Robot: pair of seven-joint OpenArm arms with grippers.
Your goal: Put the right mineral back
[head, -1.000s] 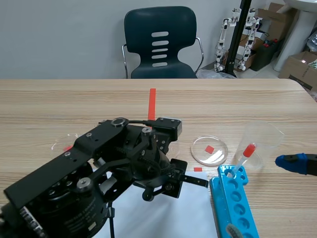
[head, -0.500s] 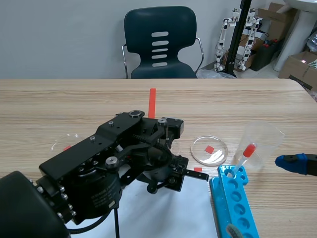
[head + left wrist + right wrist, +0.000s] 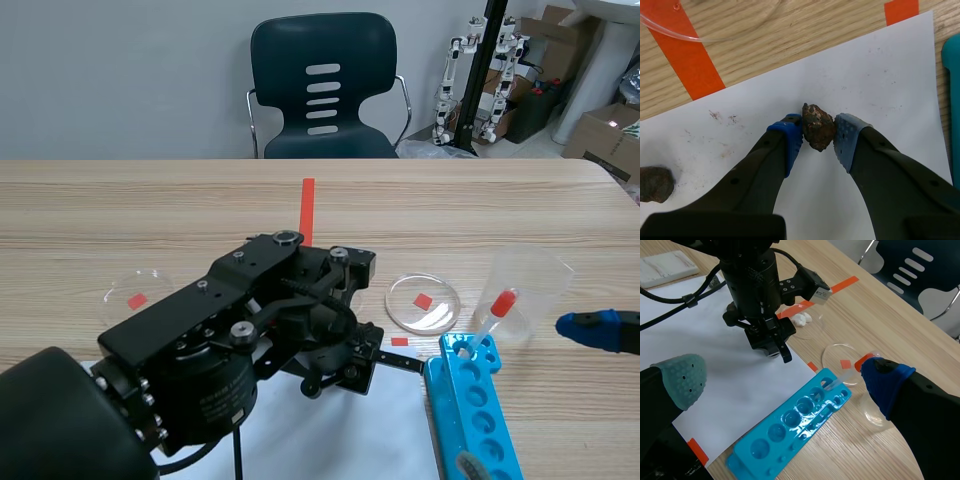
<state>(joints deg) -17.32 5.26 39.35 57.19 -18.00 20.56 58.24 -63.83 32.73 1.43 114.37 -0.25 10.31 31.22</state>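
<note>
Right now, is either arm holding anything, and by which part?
The left gripper pinches the brown mineral by its opposite sides between its jaws; the right gripper holds nothing.

Left gripper (image 3: 817,134) clamped on brown mineral (image 3: 818,127) — over white paper (image 3: 880,75); 2nd rock (image 3: 655,183) well aside.

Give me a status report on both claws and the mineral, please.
Left claw shut on rough brown mineral lump, over white paper sheet. Right claw open, near blue plastic tray. Nothing blocking.
</note>
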